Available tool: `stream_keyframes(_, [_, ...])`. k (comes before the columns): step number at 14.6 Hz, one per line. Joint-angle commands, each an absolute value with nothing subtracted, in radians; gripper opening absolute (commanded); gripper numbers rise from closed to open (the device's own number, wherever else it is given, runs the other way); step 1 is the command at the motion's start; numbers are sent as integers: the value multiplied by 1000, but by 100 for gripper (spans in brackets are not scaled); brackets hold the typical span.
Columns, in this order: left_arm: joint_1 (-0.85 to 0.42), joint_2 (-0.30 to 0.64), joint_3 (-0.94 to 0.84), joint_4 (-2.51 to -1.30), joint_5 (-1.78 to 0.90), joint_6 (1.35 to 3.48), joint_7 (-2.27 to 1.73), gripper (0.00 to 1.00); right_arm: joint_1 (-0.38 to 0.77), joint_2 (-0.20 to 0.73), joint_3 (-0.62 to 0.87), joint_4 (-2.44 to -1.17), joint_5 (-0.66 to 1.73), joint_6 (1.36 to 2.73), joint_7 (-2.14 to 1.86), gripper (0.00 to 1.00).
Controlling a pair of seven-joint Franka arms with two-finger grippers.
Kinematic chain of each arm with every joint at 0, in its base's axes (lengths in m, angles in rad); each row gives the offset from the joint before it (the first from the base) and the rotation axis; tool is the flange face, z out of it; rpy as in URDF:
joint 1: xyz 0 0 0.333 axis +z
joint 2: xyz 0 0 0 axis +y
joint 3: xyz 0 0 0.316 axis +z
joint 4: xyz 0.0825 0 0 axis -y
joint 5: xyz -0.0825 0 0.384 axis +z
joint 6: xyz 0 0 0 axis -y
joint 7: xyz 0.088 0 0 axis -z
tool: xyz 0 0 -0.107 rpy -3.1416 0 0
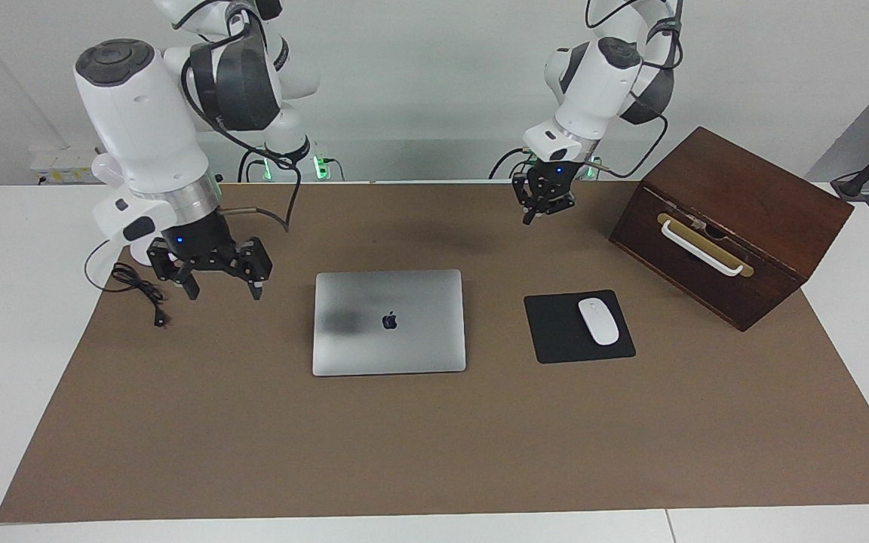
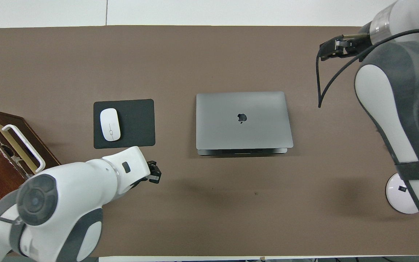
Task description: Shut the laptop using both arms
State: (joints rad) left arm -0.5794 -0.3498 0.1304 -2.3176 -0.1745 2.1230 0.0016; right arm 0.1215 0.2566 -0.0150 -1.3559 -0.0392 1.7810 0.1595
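The silver-grey laptop (image 1: 389, 323) lies flat on the brown mat in the middle of the table. Its lid is down and the dark apple logo faces up; it also shows in the overhead view (image 2: 243, 120). My right gripper (image 1: 223, 285) is open and empty. It hangs over the mat beside the laptop, toward the right arm's end of the table, and also shows in the overhead view (image 2: 331, 49). My left gripper (image 1: 542, 204) hangs over the mat nearer the robots' edge, apart from the laptop, and shows in the overhead view (image 2: 155, 174). Neither gripper touches the laptop.
A black mouse pad (image 1: 555, 332) with a white mouse (image 1: 599, 321) lies beside the laptop toward the left arm's end. A dark wooden box (image 1: 732, 226) with a white handle stands past it. A black cable (image 1: 140, 290) lies off to the side of the right gripper.
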Motion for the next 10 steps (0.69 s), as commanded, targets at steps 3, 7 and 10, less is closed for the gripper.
stream_keyframes(3, [-450, -337, 121, -2142, -54, 1856, 61, 0, 100, 163, -11, -1368, -63, 1697, 144, 100])
stream_keyframes(7, [-352, -327, 127, -2079, 11, 1805, 63, 35, 81, 115, -12, -1368, -34, 1631, 167, 100])
stream_keyframes(10, [-260, -324, 127, -2046, 11, 1805, 63, 100, 63, 54, -12, -1403, -26, 1548, 183, 100])
